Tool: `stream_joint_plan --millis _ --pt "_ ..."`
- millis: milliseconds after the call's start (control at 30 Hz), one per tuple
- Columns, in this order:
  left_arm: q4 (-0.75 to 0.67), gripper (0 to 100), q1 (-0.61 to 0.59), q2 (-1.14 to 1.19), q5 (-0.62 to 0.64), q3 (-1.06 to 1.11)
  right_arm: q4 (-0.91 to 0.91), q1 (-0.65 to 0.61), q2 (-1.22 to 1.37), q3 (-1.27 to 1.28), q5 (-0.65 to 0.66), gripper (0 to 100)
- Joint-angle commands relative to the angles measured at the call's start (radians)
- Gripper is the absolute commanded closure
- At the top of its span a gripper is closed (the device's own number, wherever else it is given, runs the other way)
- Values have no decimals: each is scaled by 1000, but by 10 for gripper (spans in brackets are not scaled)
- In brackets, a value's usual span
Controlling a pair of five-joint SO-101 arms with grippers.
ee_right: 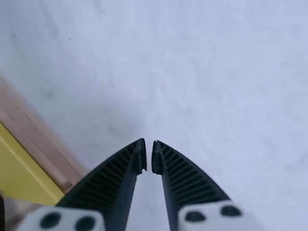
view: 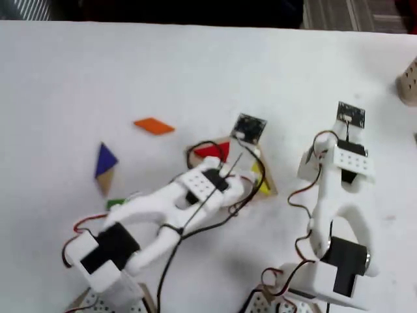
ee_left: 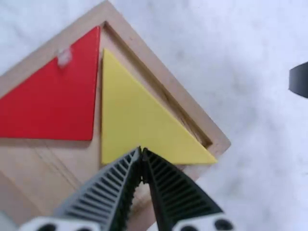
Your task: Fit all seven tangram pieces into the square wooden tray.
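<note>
My left claw (ee_left: 141, 156) was closed tip to tip and held nothing, its points resting at the edge of the yellow triangle (ee_left: 139, 120), which lay in the square wooden tray (ee_left: 159, 77) beside the red triangle (ee_left: 53, 91), near the middle of the table (view: 78, 72). I judged the step to be seating the yellow piece: best done with the tips kept together and low, sliding it flat along the rim until its long side met the wood, without tipping a corner up or disturbing the red one. My right claw (ee_right: 148, 156) hung all but closed, empty, over bare table just off the tray's rim. Toward the table's left edge lay the orange parallelogram (view: 154, 126), the blue triangle (view: 105, 158), a tan triangle (view: 105, 182) touching it, and a green piece (view: 116, 203) half covered by my left arm. That arm hid most of the tray from above, so I counted six pieces and could not tell where the seventh was.
</note>
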Motion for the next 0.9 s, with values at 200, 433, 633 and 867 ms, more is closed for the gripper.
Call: stream_joint_plan --millis 200,433,633,867 --pt "143 976 -1 -2 8 -84 -13 -2 -39 -6 -2 974" --pt "112 977 -18 79 11 -144 -10 1 -39 -5 -2 974" --pt "218 977 -45 193 11 -304 -8 2 -42 -3 -2 974" --pt "218 977 -58 196 11 -316 -8 1 -45 -2 -2 974"
